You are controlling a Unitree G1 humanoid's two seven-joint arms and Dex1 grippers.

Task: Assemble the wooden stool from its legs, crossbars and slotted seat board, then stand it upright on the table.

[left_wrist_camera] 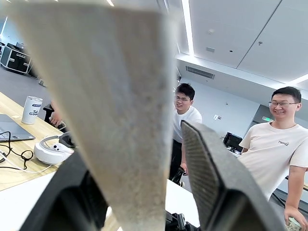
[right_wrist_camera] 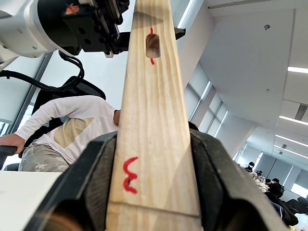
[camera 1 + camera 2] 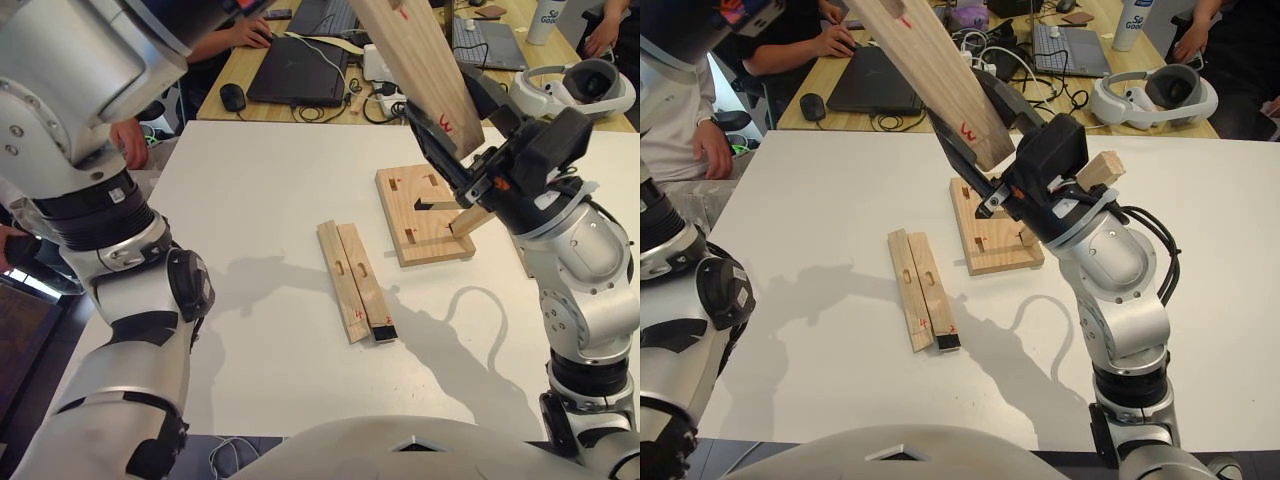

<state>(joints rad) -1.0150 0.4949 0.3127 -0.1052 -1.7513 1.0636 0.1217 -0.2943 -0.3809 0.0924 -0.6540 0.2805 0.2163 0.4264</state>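
Table (image 3: 260,180): one seat board (image 3: 403,207), two legs (image 3: 341,278), raised leg (image 3: 420,50).

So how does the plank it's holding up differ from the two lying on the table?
The held plank is raised and tilted; the table pair lies flat, side by side. The held plank is clamped in the right arm's jaws; the table pair is untouched. All are pale wood with slots.

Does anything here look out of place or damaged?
Nothing spilled or broken. Oddest: left gripper is closing on one leg clamped by right gripper, tilted in the air. Of two legs lying side by side, one has a black end.
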